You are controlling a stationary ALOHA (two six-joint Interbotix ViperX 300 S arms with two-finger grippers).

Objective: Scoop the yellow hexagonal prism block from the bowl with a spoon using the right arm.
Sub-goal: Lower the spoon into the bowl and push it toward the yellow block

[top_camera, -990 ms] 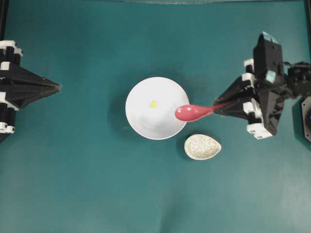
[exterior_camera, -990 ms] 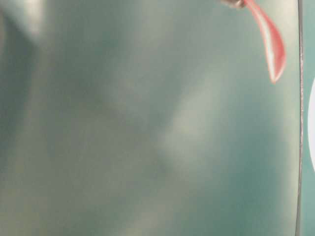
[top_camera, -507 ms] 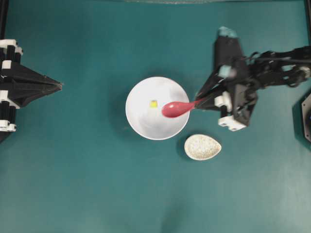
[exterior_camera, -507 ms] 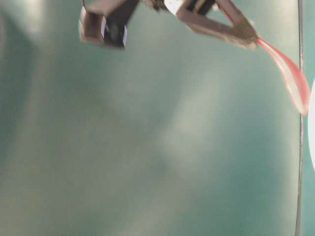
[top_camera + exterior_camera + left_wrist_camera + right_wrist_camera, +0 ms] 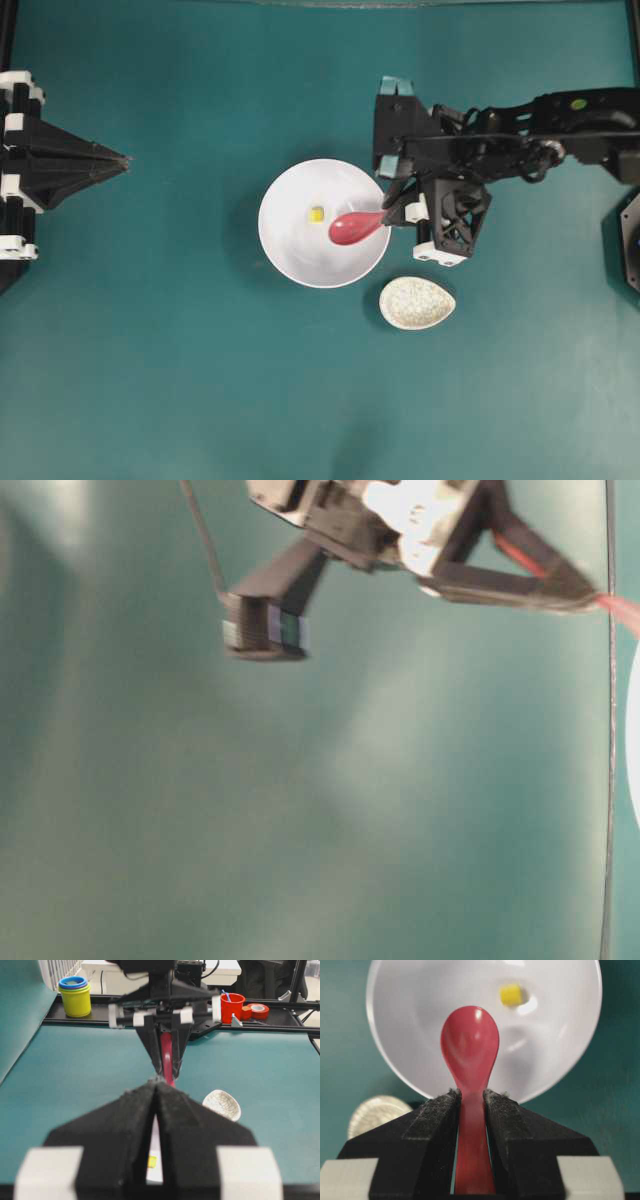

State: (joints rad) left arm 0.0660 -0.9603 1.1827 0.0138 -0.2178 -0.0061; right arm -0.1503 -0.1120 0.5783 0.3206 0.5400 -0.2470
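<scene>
Since a second ago the right arm (image 5: 520, 125) has reached leftward over the teal table (image 5: 180, 380), carrying the spoon (image 5: 356, 226) from the bowl's right rim to well inside it; the oval head now hangs over the bowl's (image 5: 290, 255) right half, just right of the yellow hexagonal prism block (image 5: 316, 213), which has kept its place near the bowl's middle. The left arm has barely changed. The right gripper (image 5: 471, 1097) is clamped narrowly on the spoon's short straight handle — its two black, rough-textured pads press the handle from either side, and the glossy pink-red head juts out beyond them. In the right wrist view the block (image 5: 510, 994) lies beyond the spoon head and a little to its right, apart from it; whether the spoon touches the bowl's floor cannot be told. The left gripper (image 5: 122, 160) hangs high over the table's left edge, well apart from the bowl, its pointed black jaws drawn together to a thin slit with nothing between them. The bowl is smooth, plain white and round; the block is tiny and pale yellow. Just beside the bowl's lower right rim sits the speckled, teardrop-shaped spoon rest (image 5: 417, 302) — whitish and crackled.
</scene>
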